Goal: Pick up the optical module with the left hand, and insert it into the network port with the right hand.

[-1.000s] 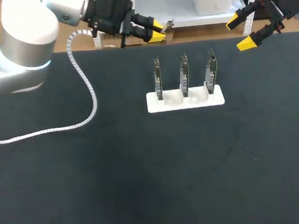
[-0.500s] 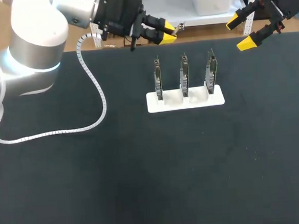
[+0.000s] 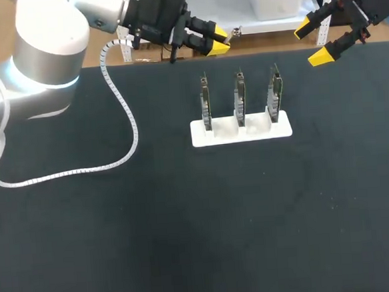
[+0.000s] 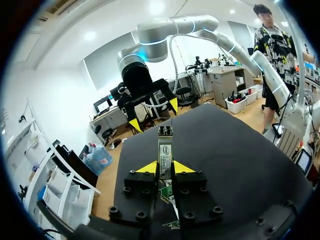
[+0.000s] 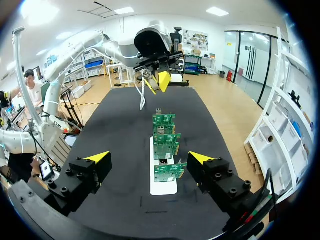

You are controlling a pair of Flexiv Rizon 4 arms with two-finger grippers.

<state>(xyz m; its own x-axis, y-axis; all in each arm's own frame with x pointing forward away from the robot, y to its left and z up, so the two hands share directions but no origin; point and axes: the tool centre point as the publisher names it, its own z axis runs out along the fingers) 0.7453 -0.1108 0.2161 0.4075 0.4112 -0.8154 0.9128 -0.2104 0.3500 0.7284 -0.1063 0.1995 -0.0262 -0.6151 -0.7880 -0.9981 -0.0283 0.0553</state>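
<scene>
My left gripper [image 3: 208,41] hangs over the table's far edge, left of and behind the boards, shut on the slim metal optical module [image 3: 234,31], whose end sticks out past the yellow tips. In the left wrist view the module [image 4: 164,148] stands upright between the fingers of the gripper [image 4: 165,168]. Three green circuit boards [image 3: 240,96] with the network ports stand on edge in a white holder [image 3: 283,128]. My right gripper [image 3: 314,42] is open, high at the far right, apart from the boards. In the right wrist view the boards [image 5: 164,145] lie ahead of my right gripper [image 5: 150,158].
A white coiled cable [image 3: 126,127] from my left arm loops across the black table [image 3: 201,239] on the left. The holder stands in the far middle; dark tabletop stretches in front of it.
My left arm has swung to the right and slightly up with the module, bringing it nearer the boards. The right arm has not moved.
</scene>
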